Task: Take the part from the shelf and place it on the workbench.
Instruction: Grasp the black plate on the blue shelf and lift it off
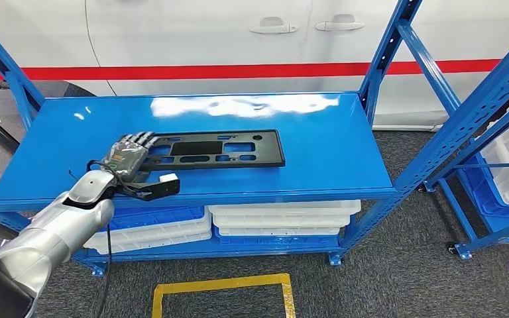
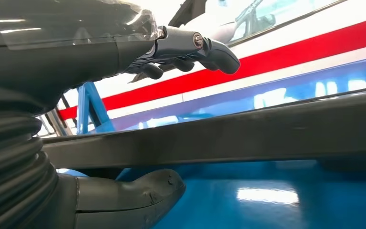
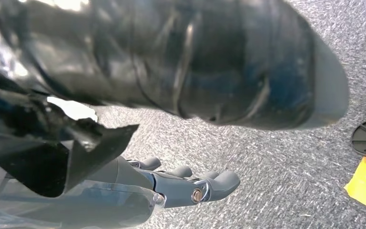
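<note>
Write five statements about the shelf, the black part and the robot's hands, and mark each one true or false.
1. The black part lies flat on the top blue shelf. True.
2. The left hand is at the part's left end, fingers above it and thumb below its edge. True.
3. The part is standing upright against the shelf post. False: it lies flat, away from the posts.
4. The right hand holds a white tray. False: it hangs above the grey carpet with fingers apart, holding nothing.
5. White trays sit on the lower level, under the top shelf. True.
</note>
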Controlling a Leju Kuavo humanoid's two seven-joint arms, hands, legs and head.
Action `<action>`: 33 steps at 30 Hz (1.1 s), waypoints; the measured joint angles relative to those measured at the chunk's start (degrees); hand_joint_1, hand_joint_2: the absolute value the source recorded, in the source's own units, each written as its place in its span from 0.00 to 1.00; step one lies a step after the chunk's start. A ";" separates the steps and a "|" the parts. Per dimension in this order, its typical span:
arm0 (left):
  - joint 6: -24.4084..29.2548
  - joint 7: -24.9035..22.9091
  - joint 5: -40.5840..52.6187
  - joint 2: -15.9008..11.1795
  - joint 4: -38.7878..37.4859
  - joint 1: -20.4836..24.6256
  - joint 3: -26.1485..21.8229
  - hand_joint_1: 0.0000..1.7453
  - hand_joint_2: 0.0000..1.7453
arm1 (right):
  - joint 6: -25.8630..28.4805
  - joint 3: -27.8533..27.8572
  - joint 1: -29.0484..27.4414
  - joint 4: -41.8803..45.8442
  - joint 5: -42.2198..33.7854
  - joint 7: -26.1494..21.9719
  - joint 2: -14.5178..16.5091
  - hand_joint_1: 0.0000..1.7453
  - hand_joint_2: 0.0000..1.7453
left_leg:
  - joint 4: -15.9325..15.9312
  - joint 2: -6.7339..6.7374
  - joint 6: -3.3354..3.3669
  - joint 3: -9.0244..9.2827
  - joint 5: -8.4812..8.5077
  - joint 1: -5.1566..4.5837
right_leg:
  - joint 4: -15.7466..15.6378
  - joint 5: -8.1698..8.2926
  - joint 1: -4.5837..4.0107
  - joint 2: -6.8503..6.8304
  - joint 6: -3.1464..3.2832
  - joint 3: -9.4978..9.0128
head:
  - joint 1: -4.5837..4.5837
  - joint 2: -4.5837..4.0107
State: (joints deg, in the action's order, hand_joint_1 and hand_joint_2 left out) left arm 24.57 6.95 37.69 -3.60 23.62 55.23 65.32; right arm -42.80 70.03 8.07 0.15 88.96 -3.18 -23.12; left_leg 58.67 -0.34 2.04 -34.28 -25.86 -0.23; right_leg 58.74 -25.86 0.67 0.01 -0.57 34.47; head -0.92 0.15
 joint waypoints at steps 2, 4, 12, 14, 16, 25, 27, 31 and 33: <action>-0.20 0.16 0.01 0.23 -0.06 -0.06 -0.01 0.74 1.00 | 0.00 0.00 0.03 0.00 0.00 0.15 0.09 0.00 0.00 | 0.00 0.00 0.00 0.00 0.00 0.00 | 0.00 0.00 0.00 0.00 0.00 0.00 | 0.00 0.00; -0.32 0.33 -0.02 0.38 -0.15 -0.13 -0.01 1.00 1.00 | 0.01 0.00 0.05 0.00 0.00 0.25 0.19 0.00 0.00 | 0.00 0.00 0.00 0.00 0.00 0.00 | 0.00 0.00 0.00 0.00 0.00 0.00 | 0.00 0.00; -1.09 1.29 -0.54 0.58 -0.44 -0.28 -0.01 1.00 1.00 | 0.01 0.00 0.08 0.00 0.00 0.34 0.25 0.00 0.00 | 0.00 0.00 0.00 0.00 0.00 0.00 | 0.00 0.00 0.00 0.00 0.00 0.00 | 0.00 0.00; -1.13 1.37 -0.55 0.63 -0.45 -0.27 -0.01 1.00 1.00 | 0.00 0.00 0.09 0.00 0.00 0.34 0.26 0.00 0.00 | 0.00 0.00 0.00 0.00 0.00 0.00 | 0.01 0.00 0.00 0.00 0.00 0.00 | 0.00 0.00; -1.21 1.40 -0.61 0.66 -0.45 -0.28 -0.01 1.00 1.00 | -0.01 0.00 0.10 0.00 0.00 0.34 0.26 0.00 0.00 | 0.00 0.00 0.00 0.00 0.00 0.00 | 0.01 0.00 0.00 0.01 0.00 0.00 | 0.00 0.00; -2.08 1.53 -1.10 0.73 -0.48 -0.40 -0.01 1.00 1.00 | -0.04 0.00 0.24 0.00 0.00 0.54 0.29 0.00 0.00 | 0.00 0.00 0.00 0.00 0.00 0.00 | 0.01 0.00 -0.01 0.00 0.00 0.01 | 0.00 0.00; -2.22 1.55 -1.15 0.73 -0.48 -0.49 -0.01 1.00 1.00 | -0.04 0.00 0.29 0.00 0.00 0.54 0.32 0.00 0.00 | 0.00 0.00 0.00 0.00 0.00 0.00 | 0.01 0.00 -0.01 0.00 0.00 0.01 | 0.00 0.00; -2.24 1.55 -1.19 0.72 -0.50 -0.57 -0.01 1.00 1.00 | -0.04 0.00 0.32 0.00 0.00 0.54 0.33 0.00 0.00 | 0.00 0.00 0.00 -0.01 0.00 0.00 | 0.01 0.00 0.00 0.00 0.00 0.01 | 0.00 0.00; -2.24 1.56 -1.19 0.72 -0.50 -0.59 -0.01 1.00 1.00 | -0.04 0.00 0.33 0.00 0.00 0.54 0.33 0.00 0.00 | 0.00 0.00 0.00 -0.01 0.00 0.00 | 0.01 0.00 0.00 0.00 0.00 0.01 | 0.00 0.00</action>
State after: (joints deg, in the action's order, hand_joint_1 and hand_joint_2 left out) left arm 22.34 8.51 36.50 -2.88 23.12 54.63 65.31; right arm -42.84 70.03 8.40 0.15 88.96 -2.64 -22.80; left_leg 58.67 -0.34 2.04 -34.29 -25.86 -0.23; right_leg 58.75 -25.86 0.66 0.01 -0.57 34.48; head -0.92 0.15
